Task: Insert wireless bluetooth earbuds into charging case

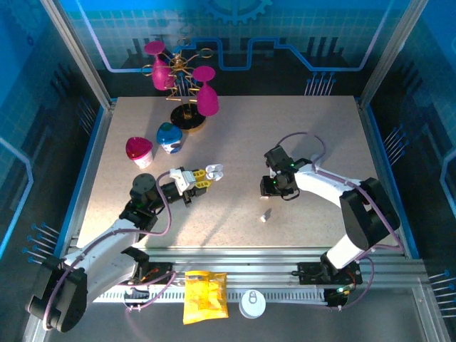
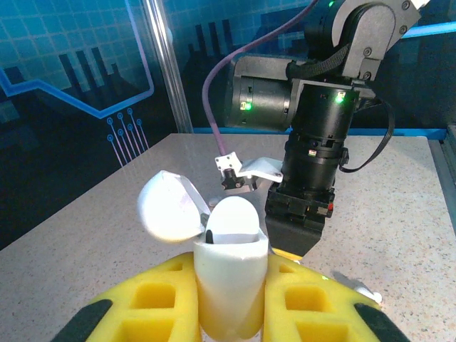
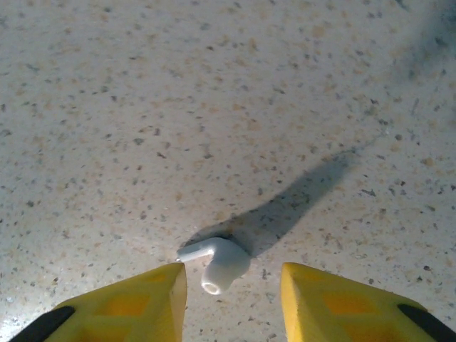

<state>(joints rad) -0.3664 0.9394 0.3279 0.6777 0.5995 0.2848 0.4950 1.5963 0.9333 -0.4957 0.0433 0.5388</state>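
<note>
Left gripper (image 2: 231, 313) clamps the case (image 2: 229, 267), lid open. Right gripper (image 3: 231, 283) has its jaws parted either side of an earbud (image 3: 221, 261) lying near the tabletop's (image 3: 214, 85) front edge. It is not yet gripped, so pickup and insertion remain.

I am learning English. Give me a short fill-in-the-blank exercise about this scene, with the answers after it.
1. The left claw is shut on the case, and its lid is ____.
2. The earbud lies on the ____.
3. The right claw has one of its fingers on each side of the earbud; their colour is ____.
Answers: open; table; yellow.
</note>
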